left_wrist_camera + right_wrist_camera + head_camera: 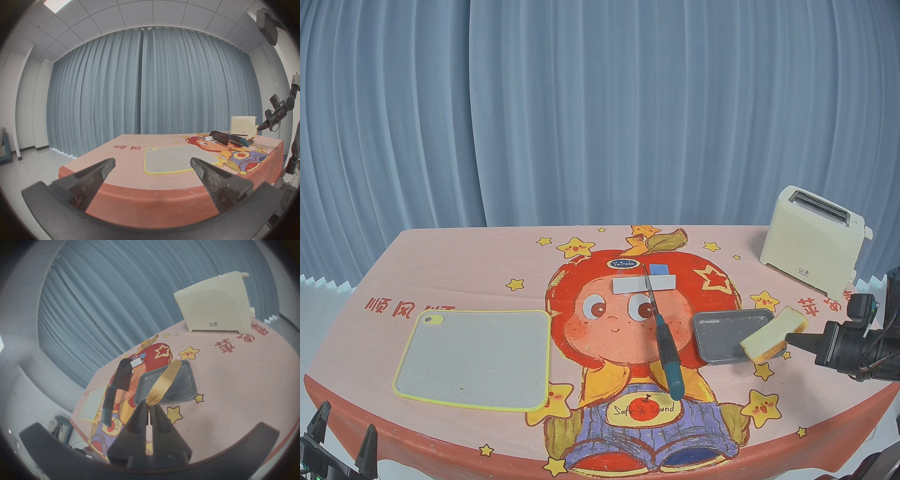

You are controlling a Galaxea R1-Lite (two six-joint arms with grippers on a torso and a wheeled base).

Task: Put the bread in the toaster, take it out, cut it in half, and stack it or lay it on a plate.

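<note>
Bread, a pale square slice with a tan crust (pixel 774 334), is pinched at its right edge between the closed jaws of the right gripper (pixel 790 339). The gripper holds it tilted over the right rim of the dark grey rectangular tray (pixel 725 331). Whether the slice's lower corner touches the tray cannot be told. In the right wrist view the slice (pixel 165 380) runs edge-on from the black fingertips (pixel 149 402) out across the tray (pixel 184 383).

The cream two-slot toaster (pixel 812 240) stands at the far right corner of the table, well apart from the slice, with its slots facing up.

At the table's middle lies the knife with a teal handle and dark blade (pixel 661 334), left of the tray. Its handle points to the near side, and its blade crosses a small white rectangular block (pixel 628 285). A small blue square (pixel 658 269) sits just beyond the block.

The grey cutting board with a yellow rim (pixel 475 359) lies flat on the near left of the pink cartoon-printed tablecloth (pixel 475 269).

The left gripper (pixel 340 437) hangs off the table's near left corner, higher than the table top. Its jaws are spread wide with nothing between them. The left wrist view looks between its fingertips (pixel 153 164) to the board (pixel 175 159).

A blue-grey pleated curtain (pixel 600 106) hangs behind the table.
</note>
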